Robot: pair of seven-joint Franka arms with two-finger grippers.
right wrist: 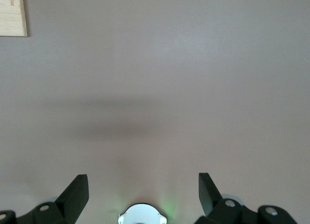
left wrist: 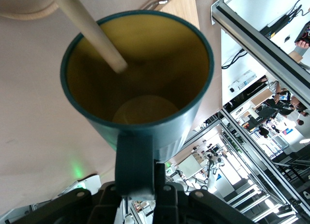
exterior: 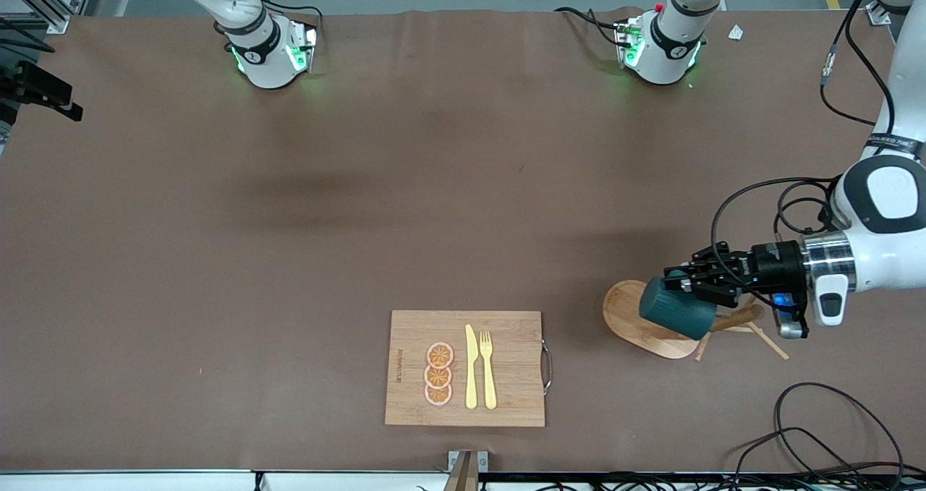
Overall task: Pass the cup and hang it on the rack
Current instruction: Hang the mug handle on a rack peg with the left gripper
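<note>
I'm on the hanging step now: the pass looks finished, because my left gripper (exterior: 684, 283) alone carries the cup (exterior: 673, 310) and it hangs right over the rack (exterior: 640, 317) at the left arm's end of the table. The mug lies on its side in my grasp, base turned toward the right arm's end of the table.

My left wrist view tells the story: I'm pinching the cup's loop handle (left wrist: 134, 161), my 2 fingers pressed together on it, and I look straight into the yellowish-tan inside. 1 of the rack's pegs (left wrist: 92, 32) crosses the rim and shows against the inside of the mug. I cannot tell whether it touches the wall. So the peg seems to be going into the cup's mouth, not through the handle, and I judge the hang as not yet settled.

Next, I reckon, I need to ease the cup along that peg until the peg bears its weight, and only then spread my fingers and draw off without dragging the mug back. The risk as I see it: the rack is light wood on a flat oval base, and a sideways push could tip or slide it.

My right gripper (right wrist: 144, 187) waits, spread wide and holding nothing, above bare brown table (exterior: 289, 223), well apart from the rack. The bamboo cutting board (exterior: 506, 361), with its knife, fork and orange slices, lies on the table between the 2, nearer the rack.
</note>
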